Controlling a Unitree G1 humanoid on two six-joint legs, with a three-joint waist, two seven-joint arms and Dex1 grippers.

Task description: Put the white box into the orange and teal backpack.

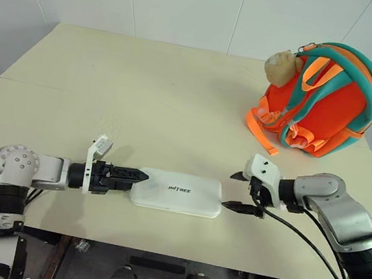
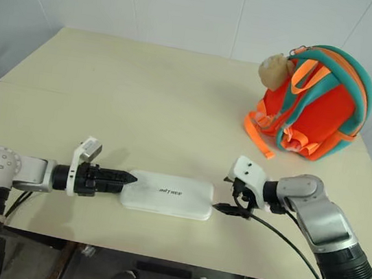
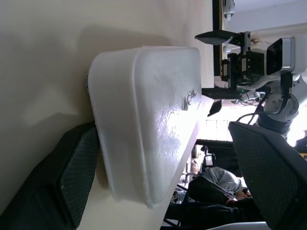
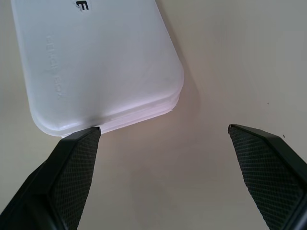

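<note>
Flat white box point(image 1: 177, 192) lying lengthwise at six o'clock; orange and teal backpack point(image 1: 323, 103) upright at two o'clock.

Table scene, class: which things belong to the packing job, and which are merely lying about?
Job: white box; orange and teal backpack; left gripper and right gripper, both open at the box's ends.
Lying about: table; the backpack's beige plush toy.
</note>
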